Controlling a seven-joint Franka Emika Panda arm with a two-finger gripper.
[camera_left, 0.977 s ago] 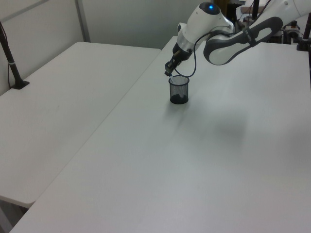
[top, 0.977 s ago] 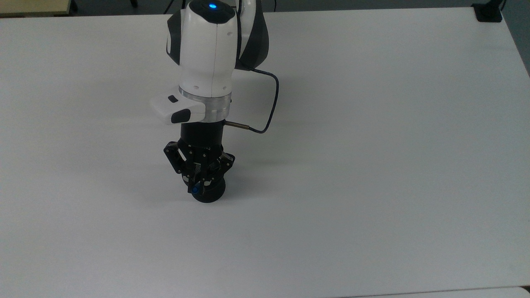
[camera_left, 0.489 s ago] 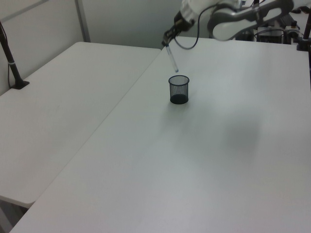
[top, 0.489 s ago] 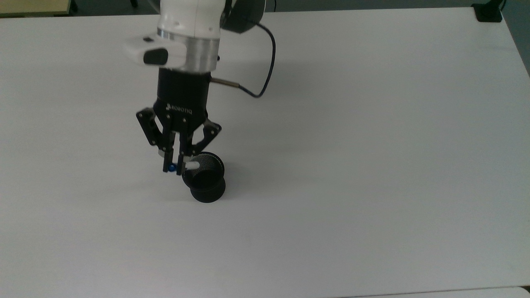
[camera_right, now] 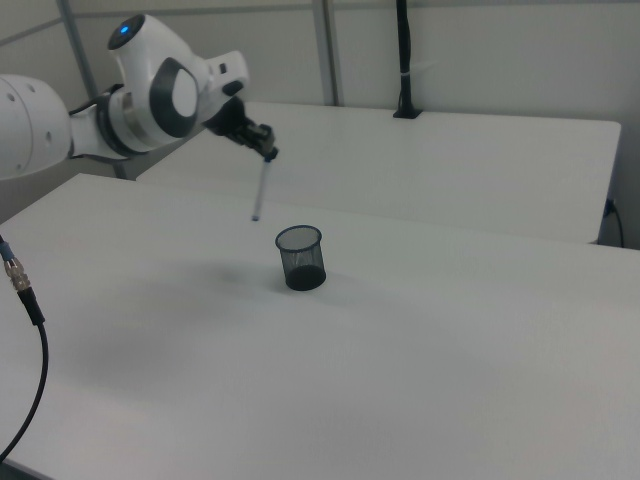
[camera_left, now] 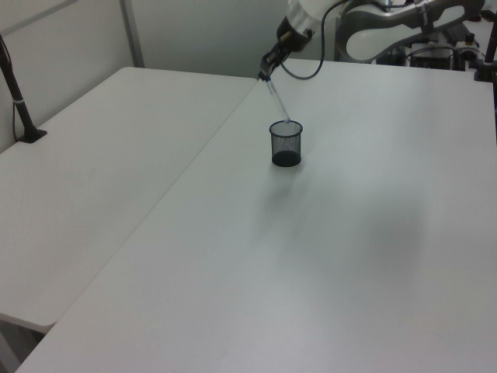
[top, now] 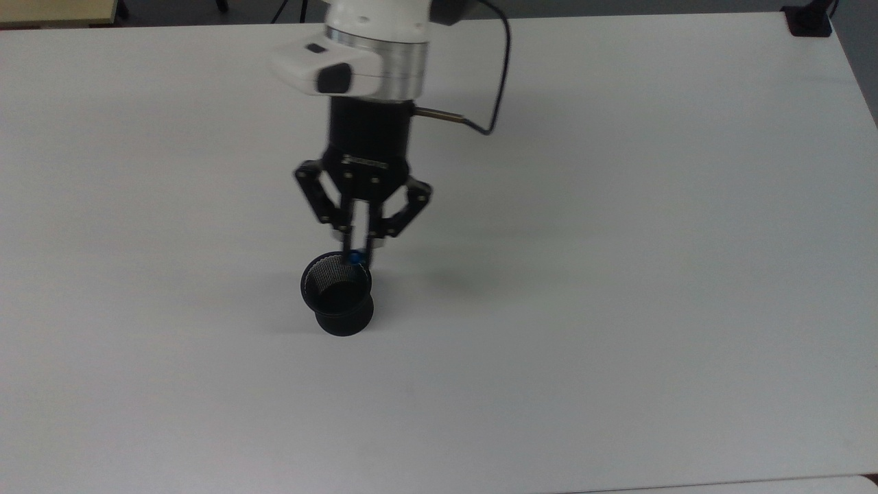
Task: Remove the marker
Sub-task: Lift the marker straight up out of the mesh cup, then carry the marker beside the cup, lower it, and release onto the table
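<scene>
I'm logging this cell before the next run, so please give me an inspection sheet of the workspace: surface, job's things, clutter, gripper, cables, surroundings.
Surface: white table, bare apart from the cup.
Job's things: marker out of the cup, hanging tilted in the air with its lower tip free; black mesh cup upright with nothing seen inside.
Clutter: nothing seen.
Gripper: gripper shut on the marker's blue end, above the table.
Cables: dark cable loops from the wrist; another cable hangs at the right view's left edge.
Surroundings: second white table alongside; black clamped post on it.
</scene>
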